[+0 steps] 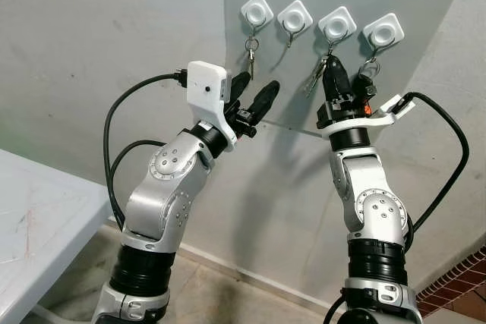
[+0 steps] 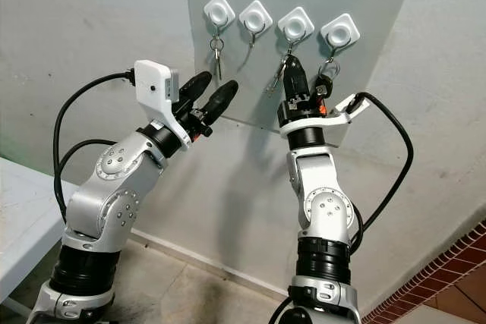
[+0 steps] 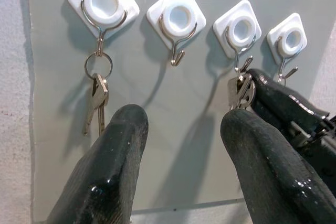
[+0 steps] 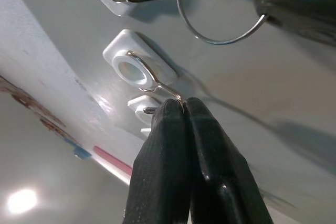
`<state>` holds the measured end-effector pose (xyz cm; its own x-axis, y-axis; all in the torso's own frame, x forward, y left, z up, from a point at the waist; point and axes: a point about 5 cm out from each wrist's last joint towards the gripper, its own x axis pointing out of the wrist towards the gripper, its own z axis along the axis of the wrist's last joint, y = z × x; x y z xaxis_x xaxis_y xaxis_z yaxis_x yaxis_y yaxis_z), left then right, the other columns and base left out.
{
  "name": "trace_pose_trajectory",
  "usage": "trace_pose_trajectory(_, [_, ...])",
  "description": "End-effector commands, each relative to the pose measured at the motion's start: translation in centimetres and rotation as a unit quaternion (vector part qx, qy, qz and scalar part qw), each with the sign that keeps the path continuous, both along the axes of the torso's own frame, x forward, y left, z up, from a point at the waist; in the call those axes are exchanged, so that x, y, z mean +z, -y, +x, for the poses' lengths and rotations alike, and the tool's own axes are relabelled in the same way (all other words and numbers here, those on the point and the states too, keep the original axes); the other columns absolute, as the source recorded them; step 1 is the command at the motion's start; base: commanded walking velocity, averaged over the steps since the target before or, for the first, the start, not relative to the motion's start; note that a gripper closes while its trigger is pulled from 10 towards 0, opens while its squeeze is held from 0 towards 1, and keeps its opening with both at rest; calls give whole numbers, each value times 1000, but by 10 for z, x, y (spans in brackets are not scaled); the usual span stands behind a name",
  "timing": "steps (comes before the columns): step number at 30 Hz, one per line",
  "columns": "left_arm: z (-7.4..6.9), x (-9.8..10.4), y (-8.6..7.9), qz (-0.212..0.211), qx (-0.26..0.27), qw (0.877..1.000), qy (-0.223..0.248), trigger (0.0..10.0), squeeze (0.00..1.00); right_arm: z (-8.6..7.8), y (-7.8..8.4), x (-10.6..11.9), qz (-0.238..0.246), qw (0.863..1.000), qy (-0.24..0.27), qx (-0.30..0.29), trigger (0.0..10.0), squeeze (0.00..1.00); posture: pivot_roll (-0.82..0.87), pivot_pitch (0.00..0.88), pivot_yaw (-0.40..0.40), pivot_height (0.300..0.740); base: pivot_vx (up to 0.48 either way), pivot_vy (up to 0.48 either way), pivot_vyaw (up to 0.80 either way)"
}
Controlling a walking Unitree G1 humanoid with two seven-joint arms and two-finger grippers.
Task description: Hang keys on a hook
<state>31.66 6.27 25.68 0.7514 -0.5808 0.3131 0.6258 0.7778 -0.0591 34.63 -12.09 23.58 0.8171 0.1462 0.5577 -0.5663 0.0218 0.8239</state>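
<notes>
Keys [image 3: 240, 91] silver, bunched, pinched in closed right tool [image 1: 332, 64] under third hook [image 3: 240, 51]; left tool [image 1: 254, 93] open

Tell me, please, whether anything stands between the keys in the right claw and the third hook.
Nothing visible does. The right claw is shut on the keys directly beneath the third hook, almost touching its wire, with bare panel between. The second hook beside it is free, and the left claw hovers open, apart.

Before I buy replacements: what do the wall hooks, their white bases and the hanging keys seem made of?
Hooks: thin bent wire, likely steel, with a bright silvery shine. Bases: glossy white, moulded-looking, probably plastic. Keys and their ring: silvery metal with a duller sheen.
</notes>
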Motion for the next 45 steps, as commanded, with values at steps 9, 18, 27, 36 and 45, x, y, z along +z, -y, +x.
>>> trace_pose_trajectory(9, [-2,8,-1,-5,2,1000,11,10000,0,-7,-19,-14,39,999,-16,23,10000,1000,231,0,-26,736,0,0,0])
trace_pose_trajectory(18, [0,-2,-5,-3,20,1000,-3,10000,0,-13,-24,-15,-110,993,36,3,10000,1000,223,0,-17,736,0,0,0])
trace_pose_trajectory(27, [7,-40,-19,27,80,996,-42,10000,0,-12,-16,-45,-244,969,10,-46,10000,1000,215,0,-11,736,0,0,0])
trace_pose_trajectory(36, [8,-115,-45,73,149,977,-135,10000,0,-15,3,-109,-369,921,-90,-87,10000,78,204,0,6,736,0,0,0])
trace_pose_trajectory(45, [-9,-194,-73,102,186,944,-251,10000,0,-38,28,-180,-455,862,-206,-88,10000,0,189,0,18,736,0,0,0])
